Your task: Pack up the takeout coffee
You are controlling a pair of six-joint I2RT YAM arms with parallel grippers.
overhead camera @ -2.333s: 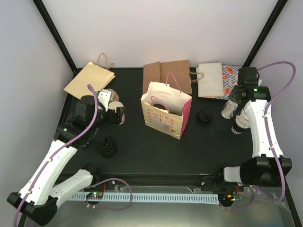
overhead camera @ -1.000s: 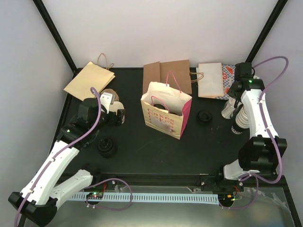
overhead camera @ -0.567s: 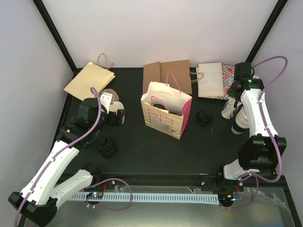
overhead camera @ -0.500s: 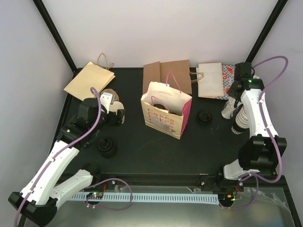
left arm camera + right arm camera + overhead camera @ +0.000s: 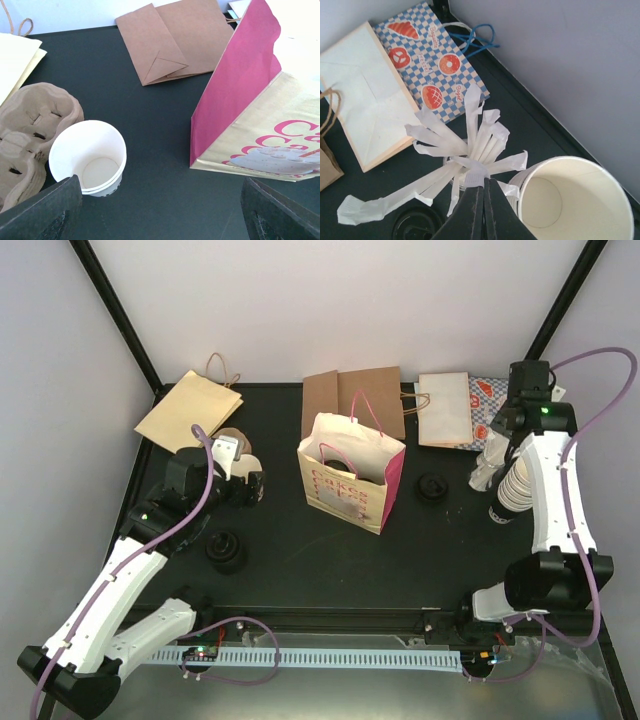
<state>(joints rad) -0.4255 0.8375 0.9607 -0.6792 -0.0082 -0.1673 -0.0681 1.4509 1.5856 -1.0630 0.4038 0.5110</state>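
As the right gripper (image 5: 484,192) pinches a wrapped straw (image 5: 472,176) right of the bag (image 5: 350,475), the left gripper (image 5: 160,220) hangs spread; straw-fetching, I'd say, and next it needs lifting clear.

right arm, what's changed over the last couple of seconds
The right gripper has closed, apparently on a paper-wrapped straw in the bunch beside the stack of cups, and its wrist has shifted slightly toward the far right corner. Unchanged: the left gripper open and empty above the table, the upright cake bag, the black lids.
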